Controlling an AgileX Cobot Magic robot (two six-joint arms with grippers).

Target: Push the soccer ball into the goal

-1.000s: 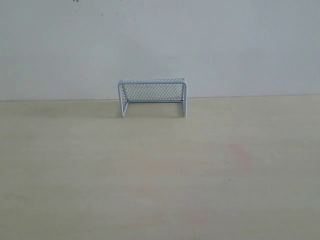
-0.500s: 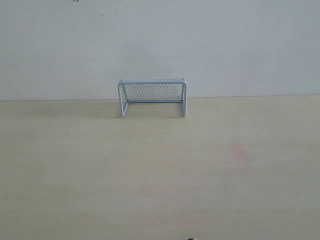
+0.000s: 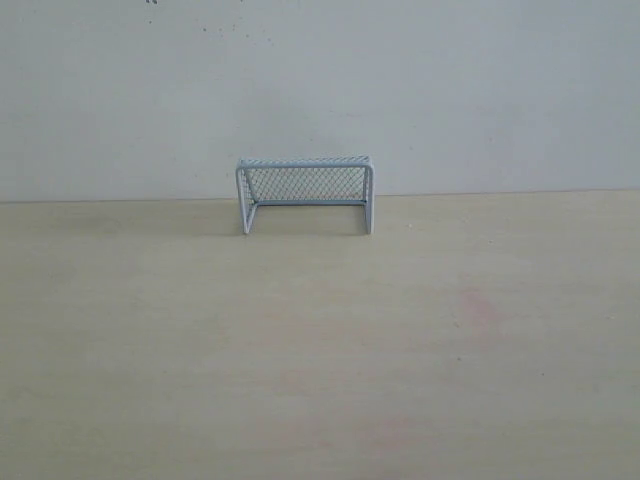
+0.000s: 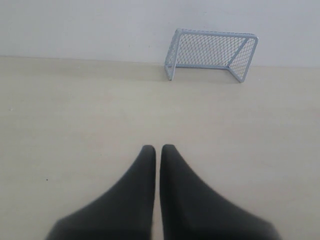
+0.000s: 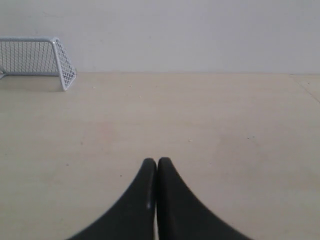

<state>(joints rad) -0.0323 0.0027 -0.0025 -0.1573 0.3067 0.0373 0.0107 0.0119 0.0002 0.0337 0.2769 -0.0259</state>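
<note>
Seeing goal (image 3: 305,185) upright at far desk (image 3: 320,350) edge by wall (image 3: 320,80). Sits well apart from left fingers (image 4: 142,175) and right fingers (image 5: 170,190), both pairs clenched shut.

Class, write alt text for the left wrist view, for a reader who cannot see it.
The two black fingers of the left gripper sit closed together, holding nothing, above a pale wooden table. Beyond them a small white-framed goal with mesh netting stands in front of a plain wall. No soccer ball is in view.
</note>
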